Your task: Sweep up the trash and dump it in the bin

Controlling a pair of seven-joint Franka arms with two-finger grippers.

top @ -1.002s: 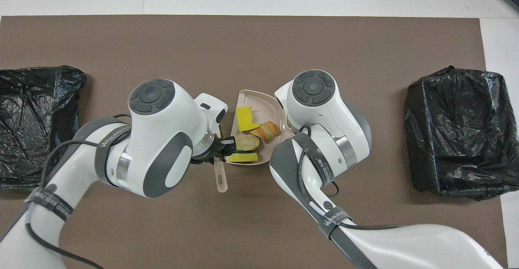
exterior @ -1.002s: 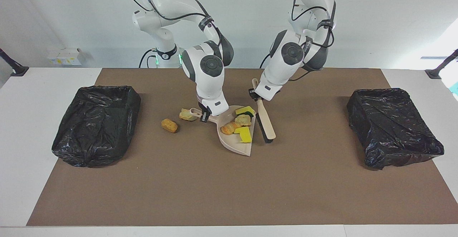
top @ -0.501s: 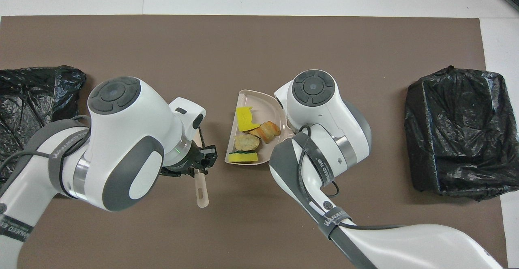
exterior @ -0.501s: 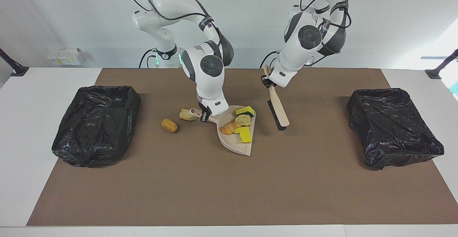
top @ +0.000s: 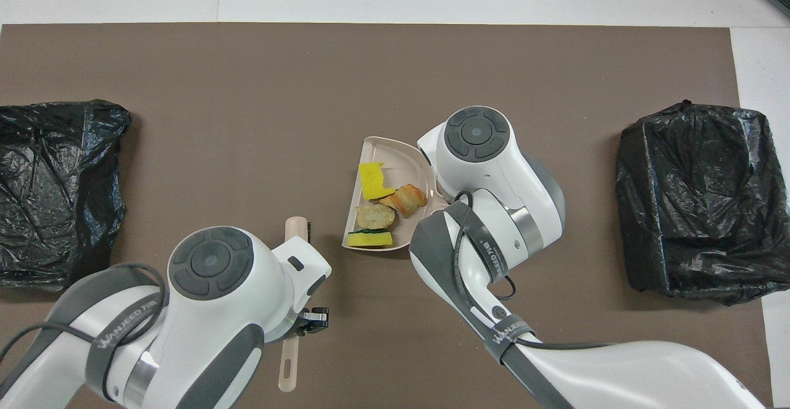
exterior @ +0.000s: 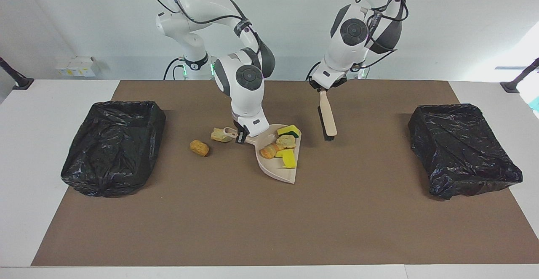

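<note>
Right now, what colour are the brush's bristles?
Black, under a pale tan handle, on the brush; clearest in the facing view.

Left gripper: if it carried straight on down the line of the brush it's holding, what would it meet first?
Probably only the brown mat. The left gripper holds the brush with its bristle end low beside the dustpan; depth is unclear.

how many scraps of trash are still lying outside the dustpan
2. An orange-brown nugget lies on the mat toward the right arm's end, and a pale bread-like bit lies beside the dustpan handle. The overhead view hides both under the right arm, so more could be hidden.
</note>
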